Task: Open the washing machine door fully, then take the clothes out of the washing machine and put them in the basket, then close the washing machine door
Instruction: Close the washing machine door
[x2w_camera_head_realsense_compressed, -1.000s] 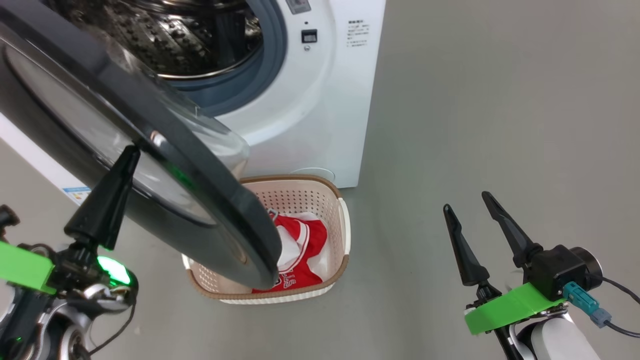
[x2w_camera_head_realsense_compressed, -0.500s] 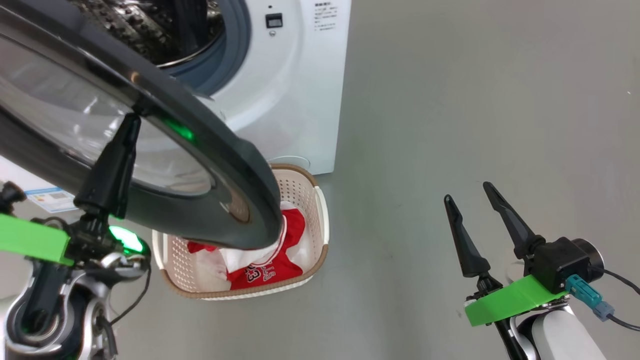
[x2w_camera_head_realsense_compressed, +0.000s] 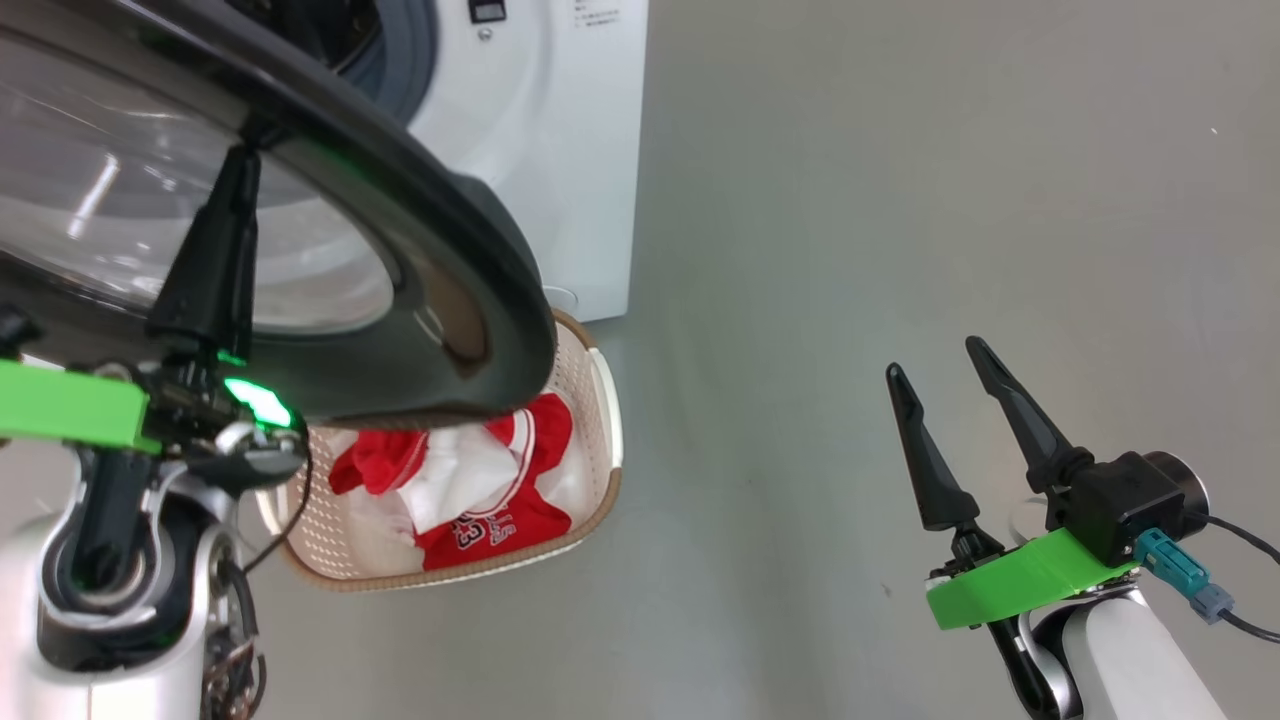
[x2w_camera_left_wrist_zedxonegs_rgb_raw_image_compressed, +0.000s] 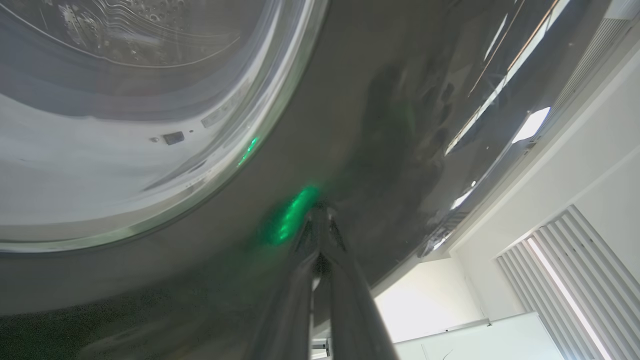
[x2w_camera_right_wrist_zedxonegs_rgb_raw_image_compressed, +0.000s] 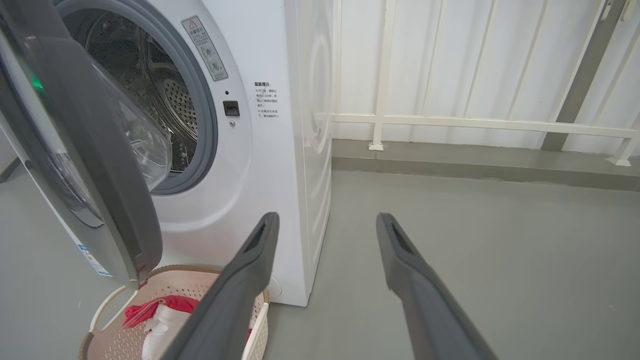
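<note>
The washing machine door stands partly open, hinged on the left. Its free edge hangs over the basket on the floor just in front of the washing machine. The clothes, red and white, lie heaped in the basket. What shows of the drum looks bare, so the unloading seems done and closing the door is the step in hand.

The left gripper has its fingers pressed together into one blunt point, set against the door's glossy black outer rim. It grips nothing, which likely suits a push that swings the door towards the opening. The right gripper is spread wide and holds nothing. It sits well to the right over bare floor, probably kept there to stay out of the door's arc.
</note>
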